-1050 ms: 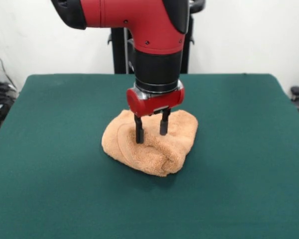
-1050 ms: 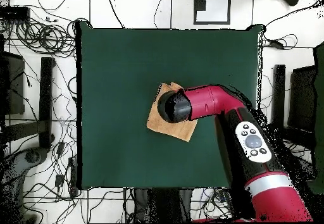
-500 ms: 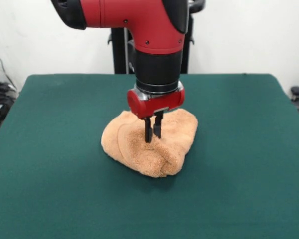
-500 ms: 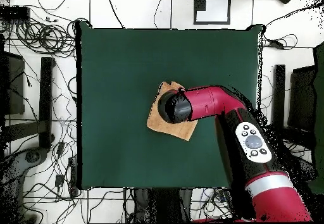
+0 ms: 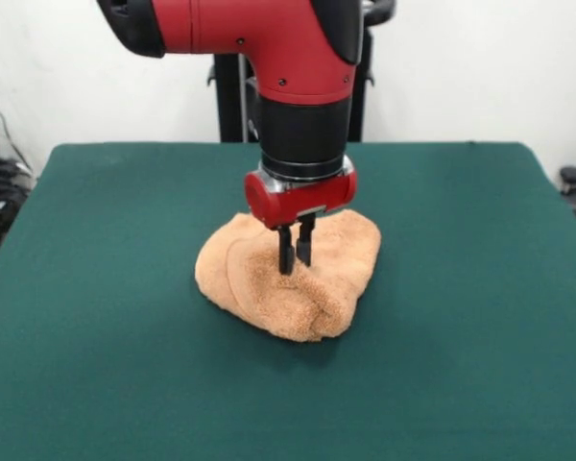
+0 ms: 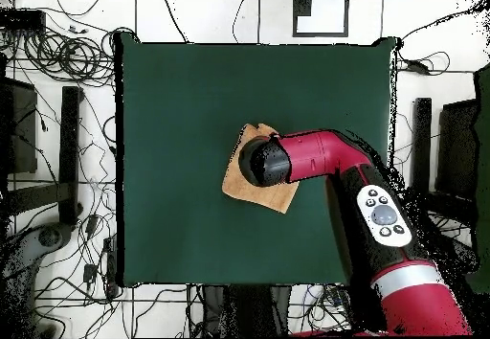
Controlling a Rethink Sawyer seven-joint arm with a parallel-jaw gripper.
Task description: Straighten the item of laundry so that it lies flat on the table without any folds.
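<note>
Robot lab — floor cables point(image 6: 57, 57)

A plain white wall point(image 5: 480, 67) fills the space behind the dark green felt-topped bench point(image 5: 96, 365). Seen from overhead, the pale tiled floor point(image 6: 215, 14) around the bench is strewn with tangled black cables point(image 6: 57, 53). A white square board with a black mark point(image 6: 321, 11) lies just beyond the bench's edge.

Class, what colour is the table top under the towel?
Dark green table, clearest in the front view.
</note>
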